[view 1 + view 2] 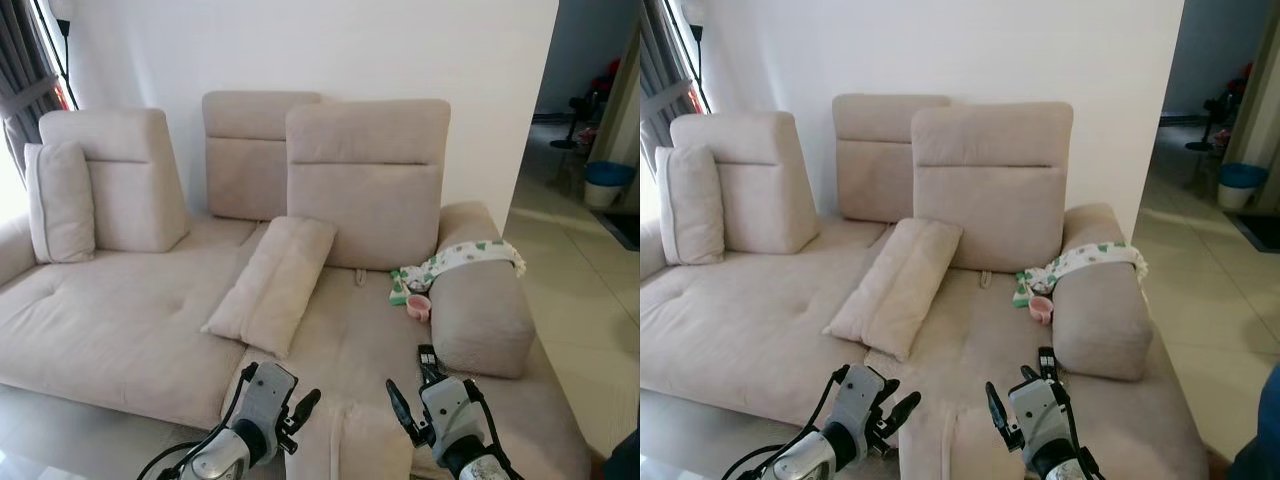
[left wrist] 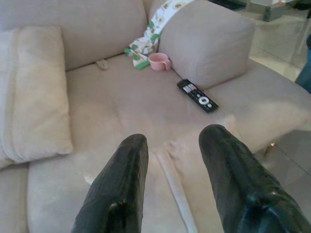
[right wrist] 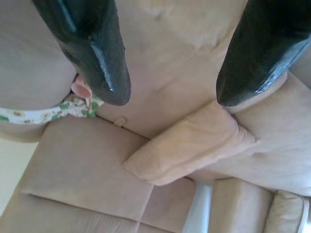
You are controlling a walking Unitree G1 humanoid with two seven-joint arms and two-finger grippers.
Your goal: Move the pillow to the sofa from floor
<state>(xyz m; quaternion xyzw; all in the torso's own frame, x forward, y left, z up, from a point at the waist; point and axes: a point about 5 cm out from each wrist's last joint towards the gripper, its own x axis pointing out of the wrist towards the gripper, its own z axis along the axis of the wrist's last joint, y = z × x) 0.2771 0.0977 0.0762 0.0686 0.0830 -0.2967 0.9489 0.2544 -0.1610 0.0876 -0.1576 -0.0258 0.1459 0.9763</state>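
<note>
Head view: I see the pillow (image 1: pixel 272 283) lying on the sofa (image 1: pixel 120 320) seat, long axis running from the front edge up toward the backrest (image 1: pixel 365 185), far end leaning on it. Left gripper (image 1: pixel 298 415) and right gripper (image 1: pixel 405 415) hover low at the sofa's front edge, jaws spread, holding nothing.

Left wrist view: fingers (image 2: pixel 121 189) apart over the seat; remote (image 2: pixel 197 95), pink cup (image 2: pixel 158 61), patterned cloth (image 2: pixel 155 24) by the armrest (image 2: pixel 206 39).

Right wrist view: fingers (image 3: pixel 97 53) apart, pillow beyond them.
</note>
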